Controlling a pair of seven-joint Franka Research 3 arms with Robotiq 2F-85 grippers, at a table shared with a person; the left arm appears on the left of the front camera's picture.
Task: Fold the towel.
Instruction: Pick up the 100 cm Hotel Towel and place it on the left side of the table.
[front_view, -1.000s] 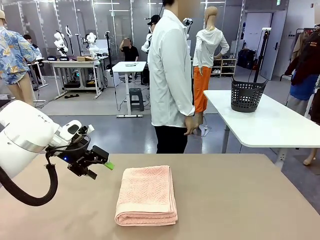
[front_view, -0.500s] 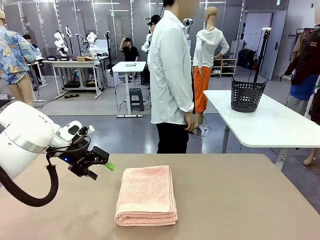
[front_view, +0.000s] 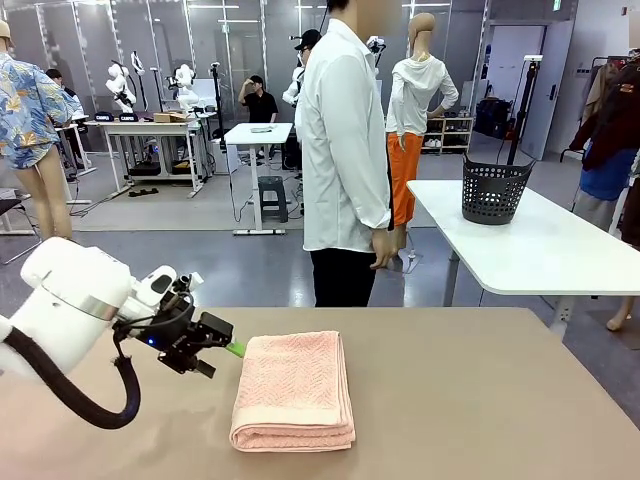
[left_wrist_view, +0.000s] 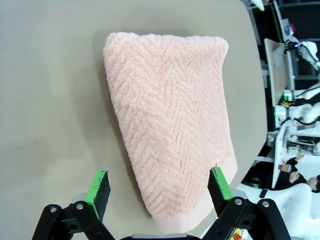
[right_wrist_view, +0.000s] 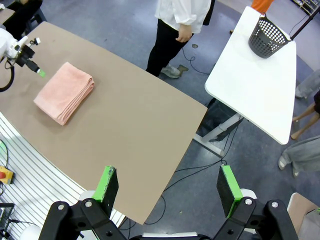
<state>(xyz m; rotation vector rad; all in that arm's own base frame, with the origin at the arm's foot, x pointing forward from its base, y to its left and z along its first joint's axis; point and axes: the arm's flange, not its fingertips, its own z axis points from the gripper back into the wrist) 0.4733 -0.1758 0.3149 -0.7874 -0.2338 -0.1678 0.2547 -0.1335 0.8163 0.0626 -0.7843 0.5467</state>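
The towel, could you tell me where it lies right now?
In the front view the towel lies folded on the brown table, near its middle, with the open left gripper just beside its left far corner.

The folded salmon-pink terry towel (front_view: 294, 389) carries a herringbone weave with a smooth plain band; the flat tabletop (front_view: 480, 400) is plain matte beige-brown.
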